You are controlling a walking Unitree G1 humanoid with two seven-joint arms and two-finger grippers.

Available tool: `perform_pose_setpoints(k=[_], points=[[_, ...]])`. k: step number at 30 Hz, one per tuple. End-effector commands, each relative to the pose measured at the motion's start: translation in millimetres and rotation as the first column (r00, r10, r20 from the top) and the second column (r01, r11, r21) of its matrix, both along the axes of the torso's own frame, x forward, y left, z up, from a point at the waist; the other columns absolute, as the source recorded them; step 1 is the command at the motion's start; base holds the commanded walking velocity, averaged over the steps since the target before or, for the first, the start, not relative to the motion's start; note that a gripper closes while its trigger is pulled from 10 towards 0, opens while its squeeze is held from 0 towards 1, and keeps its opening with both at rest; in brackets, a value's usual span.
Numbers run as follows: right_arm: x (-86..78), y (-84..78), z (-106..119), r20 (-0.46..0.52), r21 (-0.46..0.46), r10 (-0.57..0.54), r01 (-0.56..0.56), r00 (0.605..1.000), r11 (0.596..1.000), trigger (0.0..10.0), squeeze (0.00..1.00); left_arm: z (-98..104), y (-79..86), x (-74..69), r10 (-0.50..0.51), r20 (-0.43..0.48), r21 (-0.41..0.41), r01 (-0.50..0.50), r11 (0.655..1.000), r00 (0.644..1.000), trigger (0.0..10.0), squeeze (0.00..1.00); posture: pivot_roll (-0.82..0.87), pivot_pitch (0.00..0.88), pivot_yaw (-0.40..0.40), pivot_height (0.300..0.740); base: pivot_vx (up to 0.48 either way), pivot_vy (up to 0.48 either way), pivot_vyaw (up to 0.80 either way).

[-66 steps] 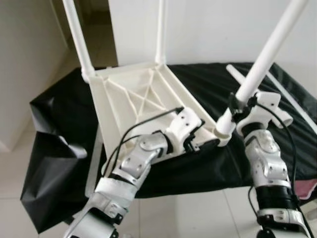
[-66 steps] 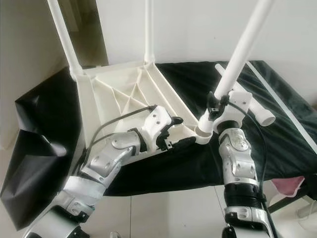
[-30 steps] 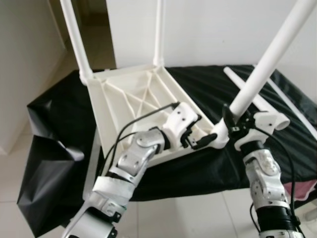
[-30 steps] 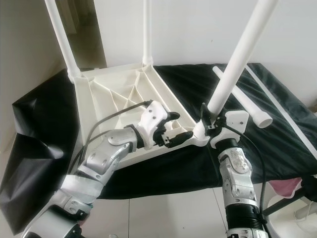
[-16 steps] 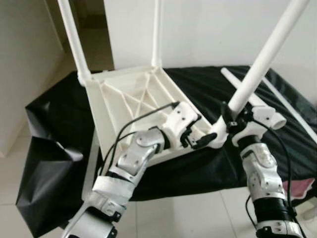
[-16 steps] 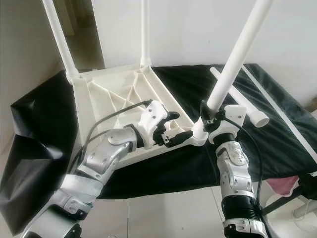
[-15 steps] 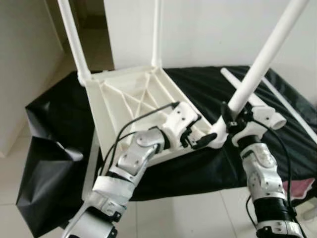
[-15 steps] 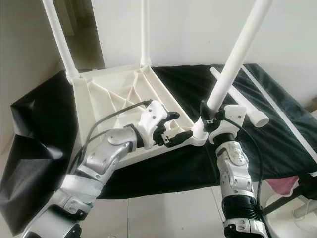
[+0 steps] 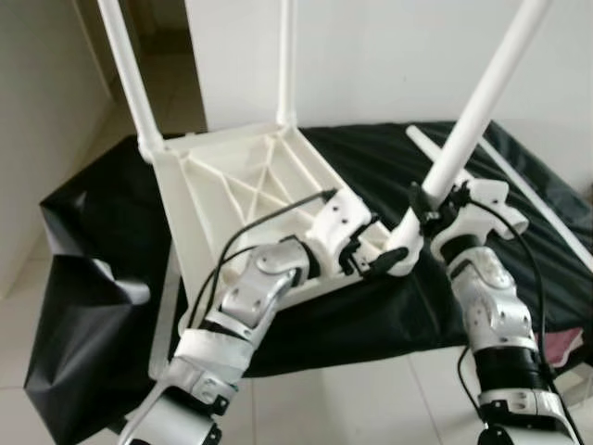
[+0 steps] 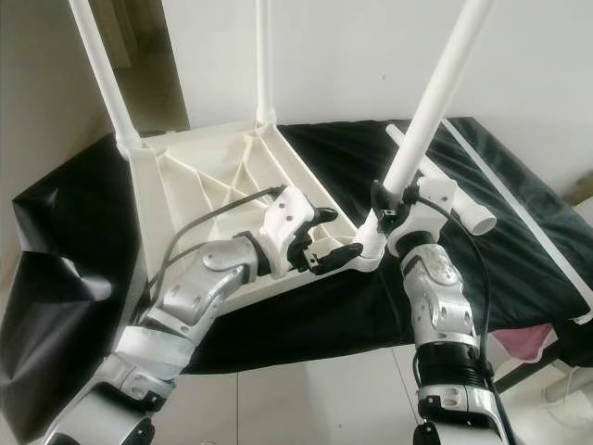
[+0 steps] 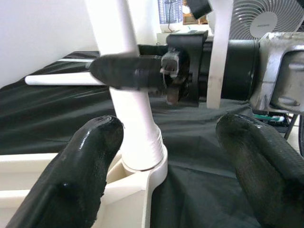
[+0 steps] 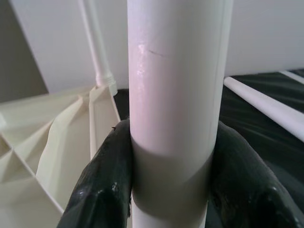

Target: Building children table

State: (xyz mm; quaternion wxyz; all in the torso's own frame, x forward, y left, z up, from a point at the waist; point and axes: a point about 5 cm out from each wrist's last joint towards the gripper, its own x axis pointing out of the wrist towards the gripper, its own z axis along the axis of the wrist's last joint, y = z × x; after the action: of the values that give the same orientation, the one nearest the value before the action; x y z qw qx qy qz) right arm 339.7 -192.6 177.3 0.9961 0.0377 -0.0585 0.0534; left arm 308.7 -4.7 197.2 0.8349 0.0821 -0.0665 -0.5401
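Note:
The white plastic table top [image 9: 236, 199] lies upside down on a black cloth. Two white legs [image 9: 125, 74] [image 9: 285, 60] stand up from its far corners. A third leg [image 9: 477, 102] rises at a slant from the near right corner socket [image 11: 142, 161]. My right gripper [image 9: 422, 202] is shut on this leg just above the socket, and its fingers [image 12: 104, 180] press on both sides of the tube [image 12: 175, 95]. My left gripper [image 9: 371, 260] is open at the same corner, with one finger [image 11: 90, 161] beside the socket and the other [image 11: 256, 156] well apart.
A spare white leg [image 9: 435, 153] and a long thin white stripe [image 9: 542, 199] lie on the black cloth [image 9: 111, 232] behind my right arm. A white wall stands close behind. A fan [image 11: 266, 21] is off to the side, and something pink [image 9: 565, 343] hangs at the cloth's right edge.
The right wrist has turned about the leg while staying shut on it, and the leg stands a little steeper. The left gripper stays at the corner. The camera has shifted slightly.

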Motion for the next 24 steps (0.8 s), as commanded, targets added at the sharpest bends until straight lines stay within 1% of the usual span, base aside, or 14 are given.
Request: perform_pose_setpoints(k=[1,3,5,6,8,9,11,15,18,19,20,21,24], points=[[-4.8,3.0,-31.3,-0.126,-0.101,0.004,-0.017,0.992,0.995,10.0,0.00,6.1,0.9,1.3,0.023,0.021,-0.002,-0.022,1.000,1.000,10.0,0.00,0.06,0.000,-0.019,0.740,0.000,0.000,0.00],[-6.3,5.6,-31.4,-0.103,-0.180,0.017,-0.036,0.995,0.983,10.0,0.00,6.4,1.0,1.2,0.023,0.021,-0.004,-0.023,1.000,1.000,10.0,0.00,0.06,0.000,-0.018,0.740,0.000,0.000,0.00],[-7.6,7.3,-31.2,-0.085,-0.220,0.025,-0.044,0.996,0.975,10.0,0.00,6.6,1.0,1.0,0.023,0.020,-0.005,-0.023,1.000,1.000,10.0,0.00,0.06,0.000,-0.017,0.740,0.000,0.000,0.00],[-7.6,7.3,-31.2,-0.085,-0.220,0.025,-0.044,0.996,0.975,10.0,0.00,6.6,1.0,1.0,0.023,0.020,-0.005,-0.023,1.000,1.000,10.0,0.00,0.06,0.000,-0.017,0.740,0.000,0.000,0.00],[-10.3,10.2,-31.6,-0.055,-0.272,0.048,-0.061,0.997,0.960,10.0,0.00,7.2,1.0,1.4,0.023,0.021,-0.006,-0.023,1.000,1.000,10.0,0.00,0.06,0.000,-0.017,0.740,0.000,0.000,0.00],[-10.3,10.2,-31.6,-0.055,-0.272,0.048,-0.061,0.997,0.960,10.0,0.00,7.2,1.0,1.4,0.023,0.021,-0.006,-0.023,1.000,1.000,10.0,0.00,0.06,0.000,-0.017,0.740,0.000,0.000,0.00],[-15.5,12.9,-35.4,-0.039,-0.294,0.082,-0.089,0.996,0.952,10.0,0.00,7.8,1.0,1.3,0.023,0.023,-0.007,-0.023,1.000,0.999,10.0,0.00,0.06,0.000,-0.019,0.740,0.000,0.000,0.00],[-20.1,8.8,-42.9,-0.039,-0.262,0.072,-0.080,0.997,0.962,10.0,0.00,8.8,1.7,1.6,0.027,0.025,-0.008,-0.026,1.000,0.999,10.0,0.00,0.06,0.000,-0.019,0.740,0.000,0.000,0.00],[-26.7,-0.7,-52.1,0.002,-0.155,0.024,-0.024,1.000,0.988,10.0,0.00,9.7,2.5,2.1,0.030,0.025,-0.010,-0.030,0.999,0.999,10.0,0.00,0.05,0.000,-0.018,0.740,0.000,0.000,0.00],[-29.9,-1.8,-53.2,0.031,-0.107,0.014,-0.011,0.999,0.994,10.0,0.00,9.7,2.6,2.1,0.031,0.026,-0.009,-0.031,0.999,0.999,10.0,0.00,0.05,0.000,-0.016,0.740,0.000,0.000,0.00],[-33.2,-2.2,-53.1,0.065,-0.087,0.004,0.001,0.998,0.996,10.0,0.00,9.8,2.8,2.1,0.031,0.025,-0.010,-0.031,0.999,0.999,10.0,0.00,0.05,0.000,-0.016,0.740,0.000,0.000,0.00],[-35.5,-2.0,-52.5,0.092,-0.079,-0.001,0.008,0.996,0.997,10.0,0.00,9.9,3.0,2.0,0.031,0.025,-0.010,-0.031,0.999,0.999,10.0,0.00,0.05,0.000,-0.015,0.740,0.000,0.000,0.00],[-37.9,-1.4,-53.7,0.103,-0.069,-0.003,0.010,0.995,0.998,10.0,0.00,10.0,3.2,2.1,0.032,0.025,-0.010,-0.032,0.999,0.999,10.0,0.00,0.05,0.000,-0.015,0.740,0.000,0.000,0.00]])
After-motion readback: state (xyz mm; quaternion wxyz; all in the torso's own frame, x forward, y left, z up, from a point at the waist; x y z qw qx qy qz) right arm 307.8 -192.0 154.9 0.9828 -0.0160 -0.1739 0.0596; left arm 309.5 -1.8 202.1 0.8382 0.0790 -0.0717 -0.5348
